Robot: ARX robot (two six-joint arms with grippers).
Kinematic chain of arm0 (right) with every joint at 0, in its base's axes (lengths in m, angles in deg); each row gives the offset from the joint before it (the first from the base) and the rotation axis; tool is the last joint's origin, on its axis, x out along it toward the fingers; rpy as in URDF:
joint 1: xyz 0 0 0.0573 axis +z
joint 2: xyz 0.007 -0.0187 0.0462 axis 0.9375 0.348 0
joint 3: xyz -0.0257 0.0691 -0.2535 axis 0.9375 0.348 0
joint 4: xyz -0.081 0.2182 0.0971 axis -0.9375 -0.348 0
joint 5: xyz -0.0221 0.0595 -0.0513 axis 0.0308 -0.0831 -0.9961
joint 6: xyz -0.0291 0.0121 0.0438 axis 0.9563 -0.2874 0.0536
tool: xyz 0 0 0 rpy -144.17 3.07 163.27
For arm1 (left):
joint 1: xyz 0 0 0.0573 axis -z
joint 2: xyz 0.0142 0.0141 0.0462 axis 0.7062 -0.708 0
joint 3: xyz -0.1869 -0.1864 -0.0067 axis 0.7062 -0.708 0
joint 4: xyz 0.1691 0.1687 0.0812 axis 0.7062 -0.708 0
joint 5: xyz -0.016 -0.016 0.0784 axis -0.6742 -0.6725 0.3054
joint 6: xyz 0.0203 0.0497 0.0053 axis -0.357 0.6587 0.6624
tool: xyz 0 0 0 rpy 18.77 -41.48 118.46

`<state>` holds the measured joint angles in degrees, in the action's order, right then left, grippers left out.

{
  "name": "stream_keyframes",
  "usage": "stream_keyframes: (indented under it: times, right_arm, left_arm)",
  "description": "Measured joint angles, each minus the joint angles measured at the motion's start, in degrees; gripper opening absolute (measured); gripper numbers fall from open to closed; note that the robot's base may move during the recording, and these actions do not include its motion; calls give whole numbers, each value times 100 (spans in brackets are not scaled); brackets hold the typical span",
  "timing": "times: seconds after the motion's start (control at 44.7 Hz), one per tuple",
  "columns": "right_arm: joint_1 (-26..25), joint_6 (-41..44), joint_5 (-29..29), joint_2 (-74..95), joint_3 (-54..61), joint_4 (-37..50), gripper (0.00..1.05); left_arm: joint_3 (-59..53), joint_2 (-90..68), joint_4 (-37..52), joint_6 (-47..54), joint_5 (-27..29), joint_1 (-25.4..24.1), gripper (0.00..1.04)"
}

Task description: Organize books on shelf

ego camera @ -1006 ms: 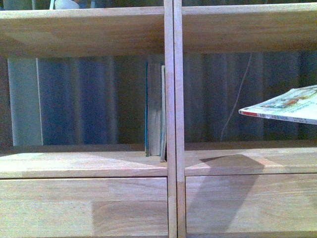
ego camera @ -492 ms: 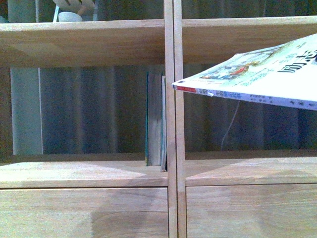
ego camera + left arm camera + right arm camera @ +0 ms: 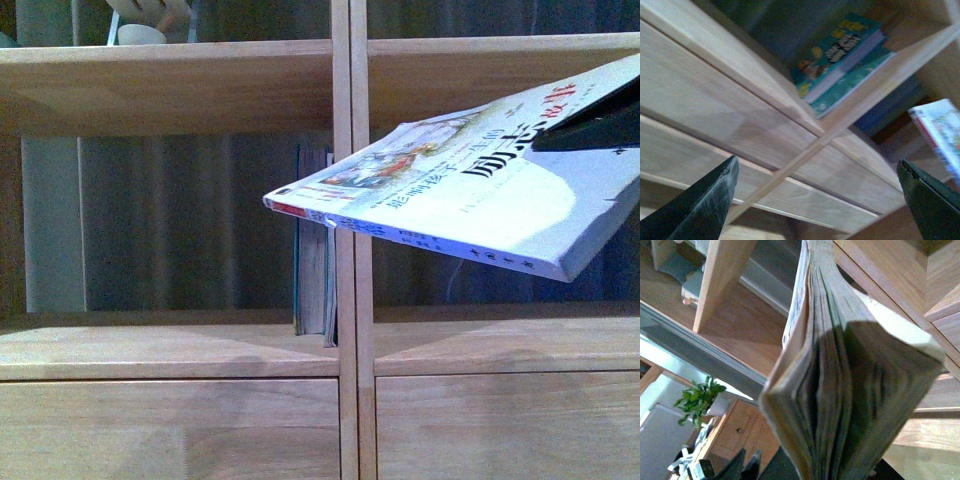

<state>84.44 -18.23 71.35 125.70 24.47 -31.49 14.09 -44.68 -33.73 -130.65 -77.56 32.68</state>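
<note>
The shelf (image 3: 350,330) is a light-wood bookcase that fills the front view, split by a central upright. A few teal-edged books (image 3: 314,250) stand upright in its left column against that upright; in the left wrist view these books (image 3: 845,55) show colourful teal covers. My right gripper (image 3: 590,120) is shut on the white-covered book (image 3: 470,200), which hangs tilted with its red-tipped spine end reaching left across the upright. In the right wrist view its page edges (image 3: 850,390) fill the picture. My left gripper (image 3: 820,200) is open and holds nothing, facing the drawer fronts.
Flat drawer fronts (image 3: 170,430) lie below the plank. Pale objects (image 3: 150,20) stand on the upper left shelf. A grey curtain (image 3: 160,220) hangs behind the open back. A potted plant (image 3: 697,397) and a darker cabinet (image 3: 740,432) show beyond.
The white-covered book has swung in from the right edge, upward and leftward, until its spine tip crosses the central upright. My right gripper has come into the front view.
</note>
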Motion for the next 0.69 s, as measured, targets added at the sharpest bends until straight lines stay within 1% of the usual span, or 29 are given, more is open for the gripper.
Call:
stream_keyframes:
  times: [0.045,0.157,0.38,0.425,0.581,0.693]
  right_arm:
    - [83,9,-39,9,0,15,7]
    - [317,11,-125,39,-11,61,7]
    - [737,2,-289,146,-101,142,7]
    - [800,-13,-319,164,-118,173,7]
    - [1047,-59,-448,192,-166,223,7]
    - [1272,-63,-466,188,-175,223,7]
  left_arm:
    - [94,-199,321,-249,-111,70,97]
    - [273,-566,846,-743,-48,326,97]
    - [710,-1143,1587,-1512,496,1134,97]
    - [822,-1272,1764,-1683,686,1399,97]
    - [1165,-1676,1969,-1930,1237,2105,97]
    - [1368,-1952,1991,-1954,1436,2496,97]
